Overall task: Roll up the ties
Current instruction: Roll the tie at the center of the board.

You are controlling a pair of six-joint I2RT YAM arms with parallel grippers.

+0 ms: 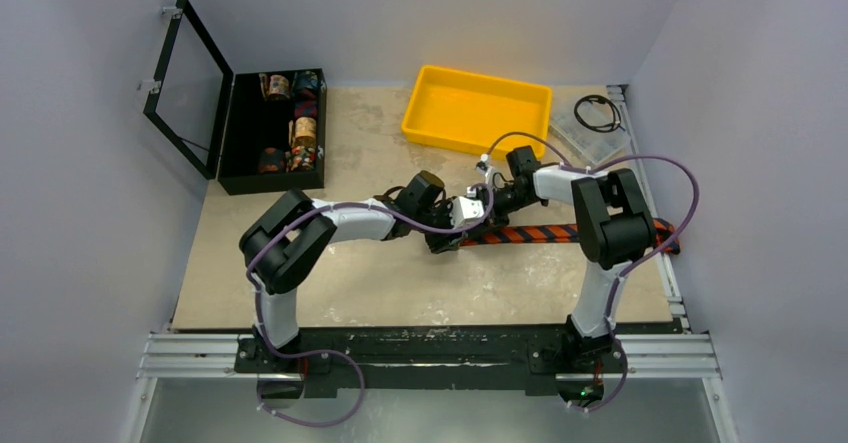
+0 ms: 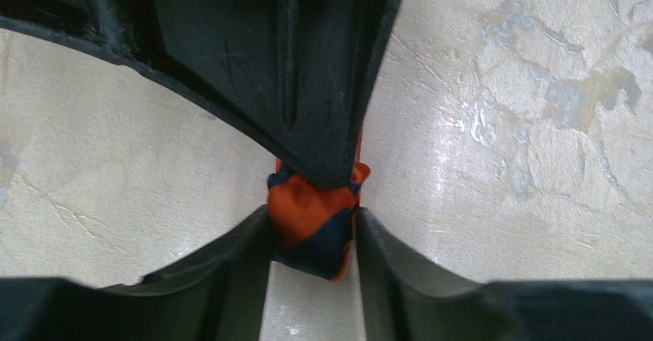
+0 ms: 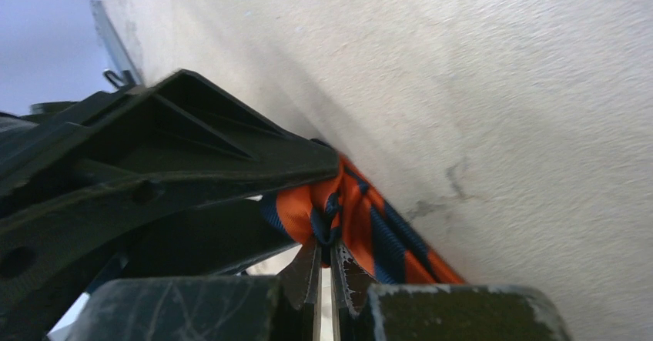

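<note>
The tie (image 1: 560, 233), striped orange and navy, lies flat across the right half of the table, and its left end is bunched up where both grippers meet. My left gripper (image 1: 447, 235) reaches in from the left. In the left wrist view its two fingers (image 2: 231, 279) stand open on both sides of the folded tie end (image 2: 308, 229). My right gripper (image 1: 478, 206) reaches in from the right. In the right wrist view it (image 3: 325, 247) is shut, with a fold of the tie (image 3: 362, 218) pinched at its tips. One of my left gripper's fingers covers the top of the fold.
A yellow tray (image 1: 477, 108) stands behind the grippers. At the back left is a black case (image 1: 272, 133) with its lid open and several patterned fabric rolls inside. A clear box (image 1: 590, 128) with a black cable sits at the back right.
</note>
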